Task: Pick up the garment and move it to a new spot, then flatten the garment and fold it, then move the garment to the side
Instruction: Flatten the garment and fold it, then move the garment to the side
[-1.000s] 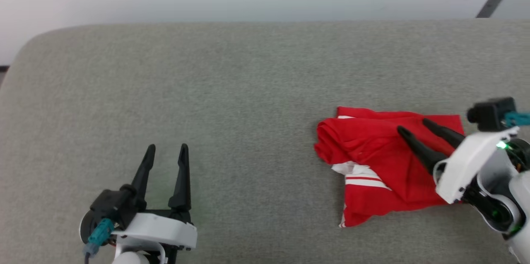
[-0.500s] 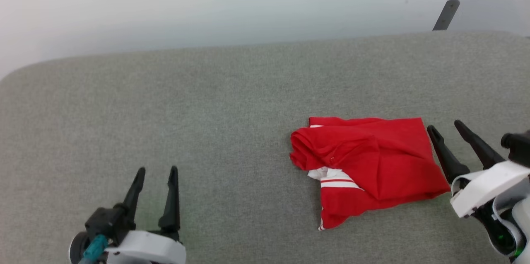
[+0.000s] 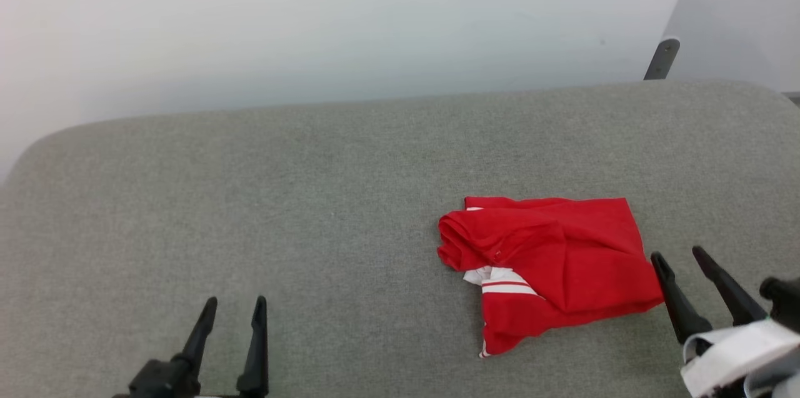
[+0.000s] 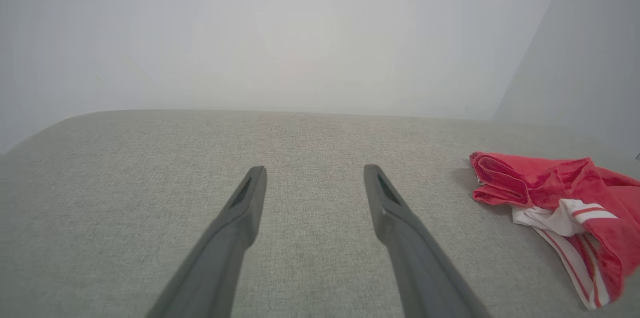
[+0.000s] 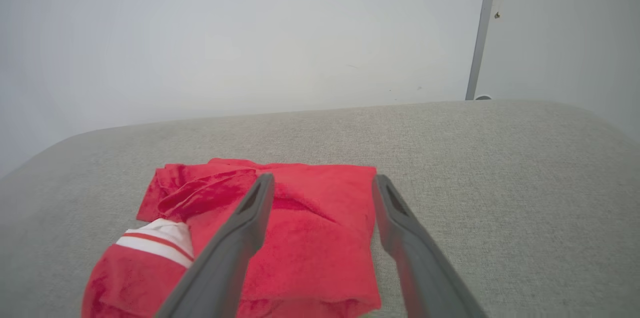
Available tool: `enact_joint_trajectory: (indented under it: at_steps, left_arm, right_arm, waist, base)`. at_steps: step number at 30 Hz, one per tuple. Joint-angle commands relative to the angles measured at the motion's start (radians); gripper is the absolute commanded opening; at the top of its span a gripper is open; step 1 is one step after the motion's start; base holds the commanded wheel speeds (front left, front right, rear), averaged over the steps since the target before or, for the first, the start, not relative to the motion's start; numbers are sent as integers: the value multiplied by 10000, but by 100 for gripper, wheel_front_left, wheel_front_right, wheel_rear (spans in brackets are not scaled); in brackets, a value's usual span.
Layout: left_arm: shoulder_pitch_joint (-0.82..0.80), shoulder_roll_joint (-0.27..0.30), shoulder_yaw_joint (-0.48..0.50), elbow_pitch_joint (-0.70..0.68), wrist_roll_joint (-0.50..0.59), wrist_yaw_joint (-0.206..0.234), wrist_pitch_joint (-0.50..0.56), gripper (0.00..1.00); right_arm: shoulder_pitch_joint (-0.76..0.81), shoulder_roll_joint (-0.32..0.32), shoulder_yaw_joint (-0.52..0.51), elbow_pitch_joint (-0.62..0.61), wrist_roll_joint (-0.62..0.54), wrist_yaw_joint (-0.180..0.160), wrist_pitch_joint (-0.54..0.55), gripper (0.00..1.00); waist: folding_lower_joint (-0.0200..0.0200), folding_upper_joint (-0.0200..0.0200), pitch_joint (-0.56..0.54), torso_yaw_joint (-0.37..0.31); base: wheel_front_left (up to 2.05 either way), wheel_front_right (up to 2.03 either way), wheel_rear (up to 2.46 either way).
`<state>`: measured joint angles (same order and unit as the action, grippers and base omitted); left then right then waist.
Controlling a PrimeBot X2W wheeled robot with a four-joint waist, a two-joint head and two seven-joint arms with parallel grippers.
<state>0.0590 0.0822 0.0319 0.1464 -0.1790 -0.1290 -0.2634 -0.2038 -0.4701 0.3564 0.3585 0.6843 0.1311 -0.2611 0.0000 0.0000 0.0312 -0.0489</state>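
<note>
1. Grey woven bench (image 3: 312,198), rounded at its corners, set against a plain pale wall (image 3: 312,23). One dark slanted post (image 3: 661,59) stands behind the far right corner.
2. Garment (image 3: 562,254): red, folded into a rough rectangle. It lies on the right half of the bench, between the middle and the near edge. Its left end is bunched in thick rolled folds. A white panel with red stripes shows from under the near left part.
3. Left gripper (image 3: 236,302): at the near edge, on the left half of the bench, well apart from the garment. Jaws apart, bare bench showing between them.
4. Right gripper (image 3: 677,253): at the near edge, just beside the garment's near right corner. Jaws apart, clasping no cloth. In the right wrist view one finger crosses in front of the red cloth and the other lies over bare bench. Whether either touches the cloth cannot be told.
</note>
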Motion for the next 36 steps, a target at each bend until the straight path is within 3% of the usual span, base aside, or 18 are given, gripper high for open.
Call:
enact_joint_trajectory:
  at_steps: [1,11,20,30,36]
  left_arm:
    - [163,42,-5,-78,62,-22,-6,100]
    - [944,166,-89,-816,-29,-22,-6,100]
    - [860,62,-180,-878,-7,-22,-6,100]
    - [346,-15,-386,-867,32,-22,-6,100]
    - [-336,-65,-628,-796,82,-23,-6,100]
  right_arm:
    - [288,48,-198,-132,-99,-7,-37,100]
    - [2037,383,-2021,-1609,-832,-6,247,100]
    - [2361,803,-2578,-2389,-1107,-7,858,100]
    - [658,657,-2220,-2201,-1360,-7,1965,100]
    - [-900,268,-1926,-1436,-1142,-7,3365,100]
  waist:
    - [0,0,-87,63]
    - [0,0,-144,209]
    - [0,0,4,291]
    - [0,0,545,206]
    - [0,0,1159,412]
  base:
    - [0,0,0]
    - [0,0,0]
    - [0,0,0]
    - [0,0,0]
    - [0,0,0]
